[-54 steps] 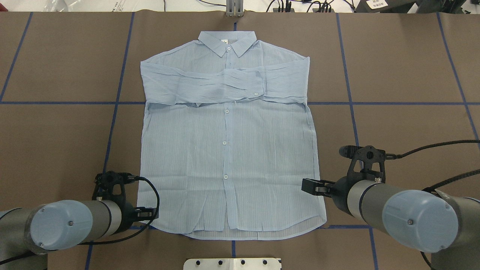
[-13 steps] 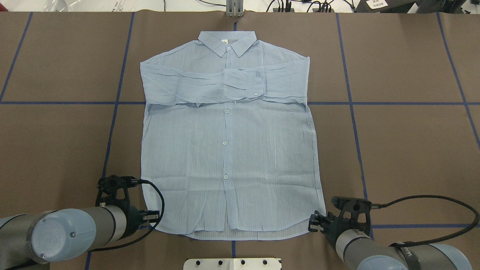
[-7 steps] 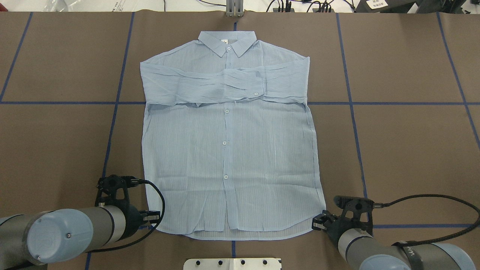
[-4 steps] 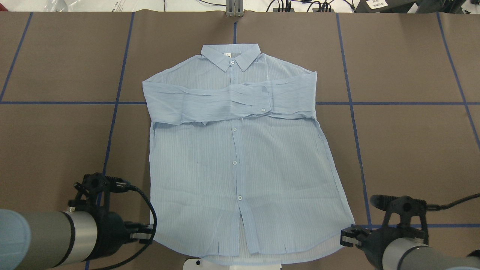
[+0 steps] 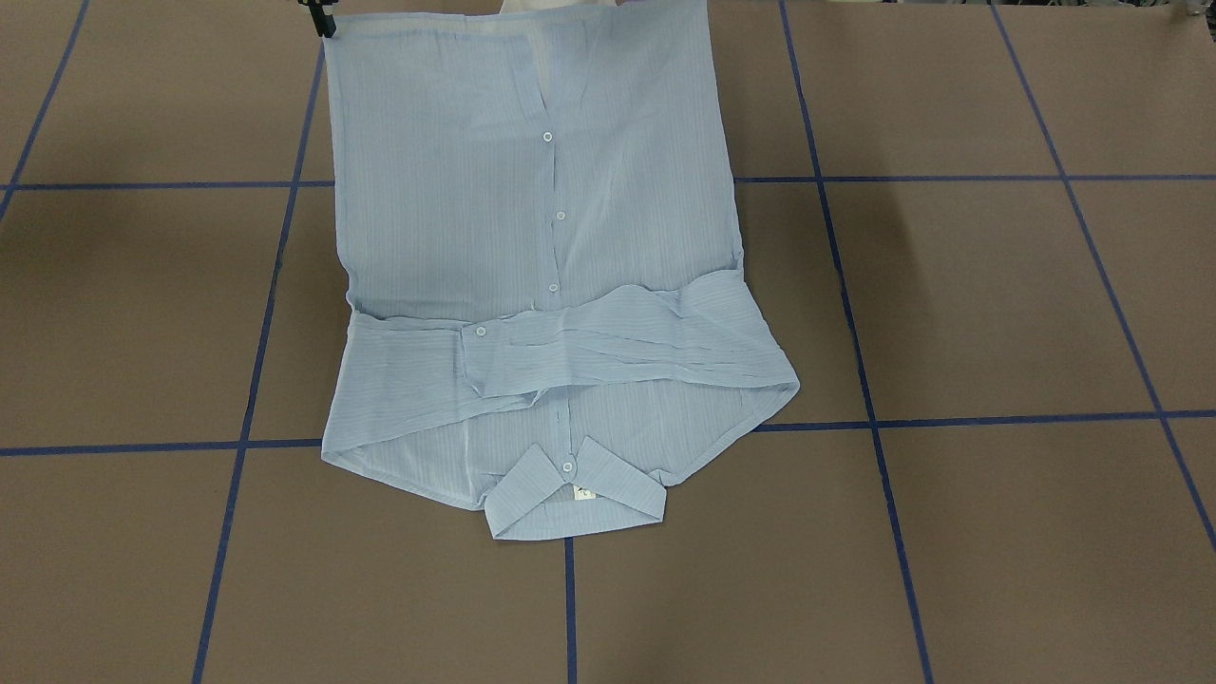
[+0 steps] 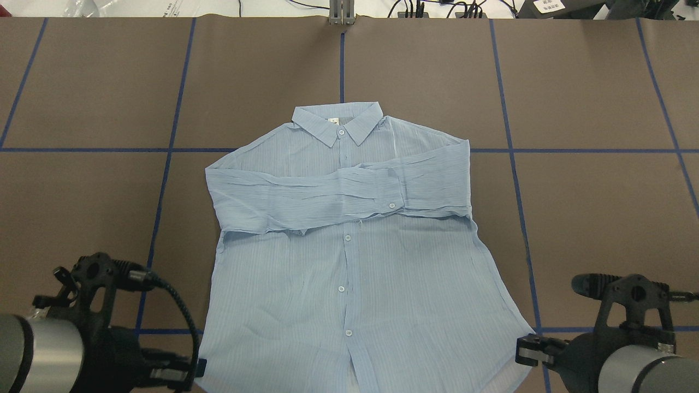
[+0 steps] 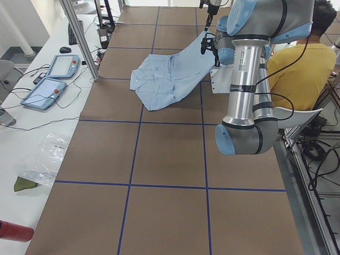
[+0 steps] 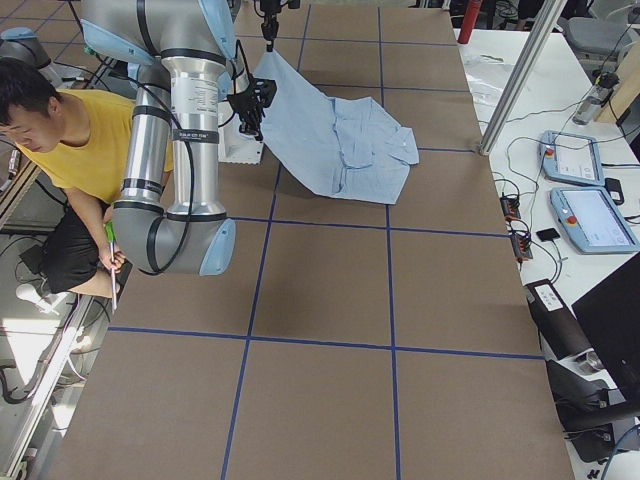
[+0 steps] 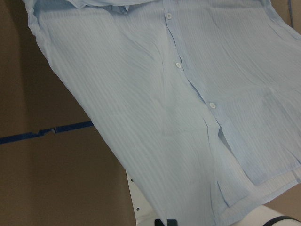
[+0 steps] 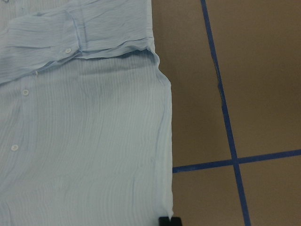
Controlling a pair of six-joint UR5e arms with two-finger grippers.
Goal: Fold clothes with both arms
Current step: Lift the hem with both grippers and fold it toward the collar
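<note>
One light-blue striped shirt (image 6: 327,273) lies front up on the brown table cover (image 6: 82,82), with its collar (image 6: 336,121) at the far end from the robot and its hem at the robot's edge. Both of its sleeves (image 6: 306,202) are folded across the chest just below the collar, one over the other. Five small white buttons (image 6: 341,288) show: one at the collar, one on the upper cuff and three down the front. Two arms reach to the shirt, one at each hem corner. The left gripper (image 6: 196,370) is pinched on the hem corner at the shirt's left side, and the right gripper (image 6: 523,352) is pinched on the opposite hem corner. In the two side views the hem end is raised off the table between the two grippers, and the cloth slopes down from there to the collar end, which rests flat. The near left arm (image 7: 247,79) and the near right arm (image 8: 175,130) stand upright at the hem end of the shirt. One person in a yellow top (image 7: 297,69) sits beyond the hem end, behind the arms.
</note>
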